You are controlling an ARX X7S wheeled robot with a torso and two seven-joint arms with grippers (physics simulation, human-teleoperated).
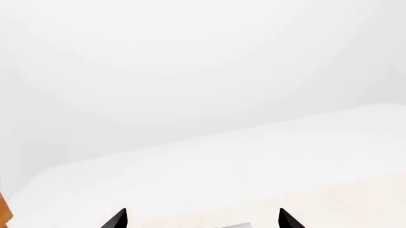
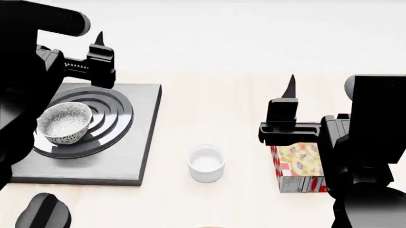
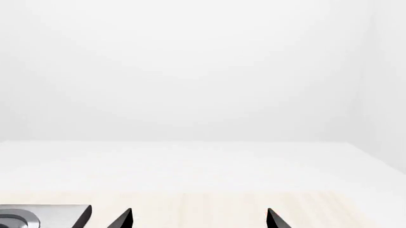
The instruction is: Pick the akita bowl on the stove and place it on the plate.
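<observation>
The akita bowl [image 2: 63, 122], speckled dark grey on white, stands upright on the left side of the stove's [image 2: 127, 156] black rings. My left gripper [image 2: 100, 42] hangs above the stove's far edge, beyond the bowl and apart from it. It is open [image 1: 203, 219] with nothing between its fingers. My right gripper [image 2: 291, 86] is raised over the table to the right of the stove, also open [image 3: 198, 219] and empty. A corner of the stove [image 3: 47, 214] shows in the right wrist view. A faint reddish sliver [image 2: 211, 226] at the head view's bottom edge is all that could be the plate.
A small plain white cup [image 2: 206, 163] stands on the light wooden table [image 2: 209, 109] just right of the stove. A red-and-yellow printed box [image 2: 299, 167] stands under my right arm. The stove's black knob [image 2: 43, 212] is at the bottom left. A white wall lies beyond.
</observation>
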